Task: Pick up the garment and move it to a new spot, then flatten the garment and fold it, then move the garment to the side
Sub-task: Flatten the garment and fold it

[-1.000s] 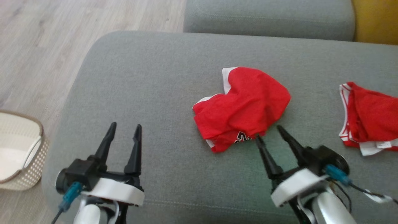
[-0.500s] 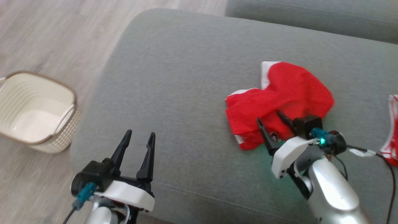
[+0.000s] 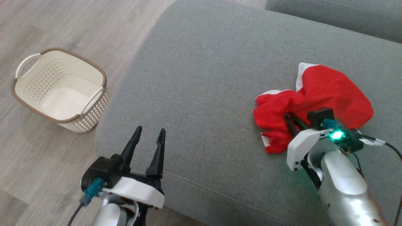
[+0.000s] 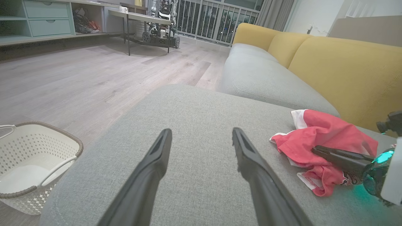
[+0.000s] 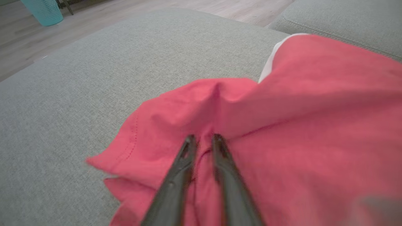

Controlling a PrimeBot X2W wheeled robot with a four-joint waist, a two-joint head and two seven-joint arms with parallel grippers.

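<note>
I have the right gripper (image 3: 289, 115) down on the red garment (image 3: 329, 91), which lies crumpled on the right part of the grey couch seat (image 3: 213, 78). Through the right wrist camera, the 2 dark fingers (image 5: 220, 150) stand almost together with a raised fold of the red cloth (image 5: 314, 94) between their tips, so I read this gripper (image 5: 203, 136) as still closing on the garment. A green light (image 3: 336, 135) glows on that wrist.

The garment has white trim along its far edge and at its near corner. From the left wrist camera I see a small black and white print on the lowest fold of the garment (image 4: 326, 131), just under the right gripper (image 4: 315, 149), but it is too small and creased for me to read. I can read no brand or label.

My left gripper (image 3: 150, 129) hangs above the near left edge of the seat with its 2 fingers well apart and nothing between them; in its own camera the gripper (image 4: 201, 131) points across bare grey fabric (image 4: 204, 106).

A cream perforated basket (image 3: 88, 119) with a brown rim sits on the wooden floor (image 3: 62, 25) to the left of the couch. Yellow back cushions (image 4: 345, 69) rise behind the seat.
</note>
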